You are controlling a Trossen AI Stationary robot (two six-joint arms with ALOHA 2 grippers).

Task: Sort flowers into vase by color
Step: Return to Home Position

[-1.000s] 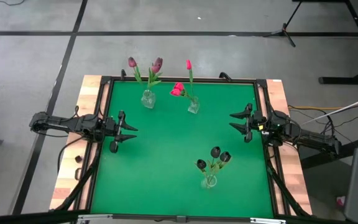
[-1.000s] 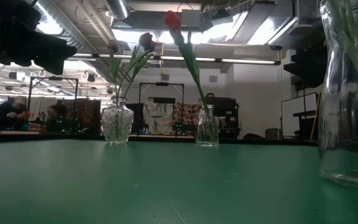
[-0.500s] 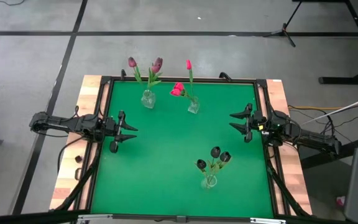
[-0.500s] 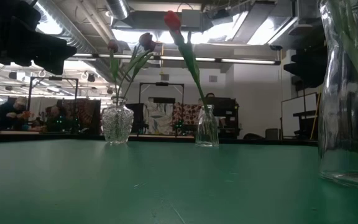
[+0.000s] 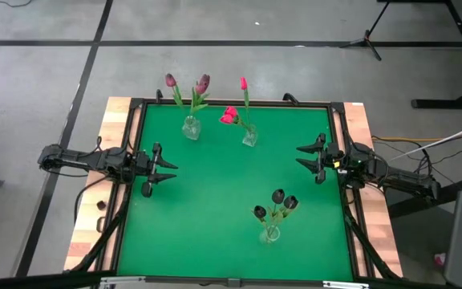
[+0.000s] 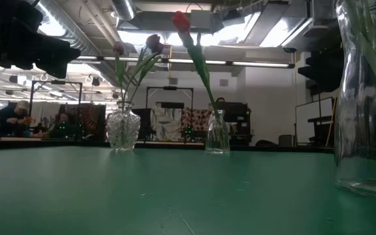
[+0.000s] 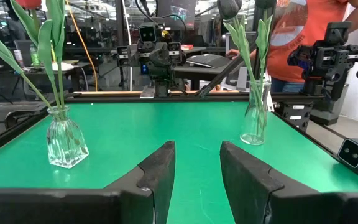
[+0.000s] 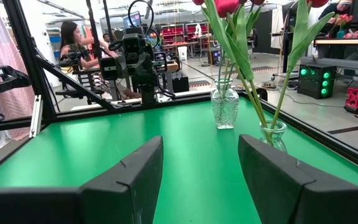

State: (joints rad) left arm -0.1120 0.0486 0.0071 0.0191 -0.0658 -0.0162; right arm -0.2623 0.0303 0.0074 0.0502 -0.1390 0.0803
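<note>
Three glass vases stand on the green table (image 5: 215,209). The far-left vase (image 5: 191,127) holds dusky purple flowers (image 5: 202,83). The vase (image 5: 249,138) beside it holds bright pink flowers (image 5: 229,116), and the near-right vase (image 5: 270,233) holds near-black flowers (image 5: 278,196). All the stems stand in the vase mouths. My left gripper (image 5: 173,172) waits open at the table's left edge. My right gripper (image 5: 297,156) waits open at the right edge. Both point level across the table, with nothing between their fingers (image 7: 197,168) (image 8: 201,168).
A black frame (image 5: 231,103) runs around the table on a wooden border. The middle of the green surface between the two grippers is bare. Beyond the table, a person in an orange shirt (image 7: 303,31) stands at the right side, and other people sit farther off (image 8: 73,43).
</note>
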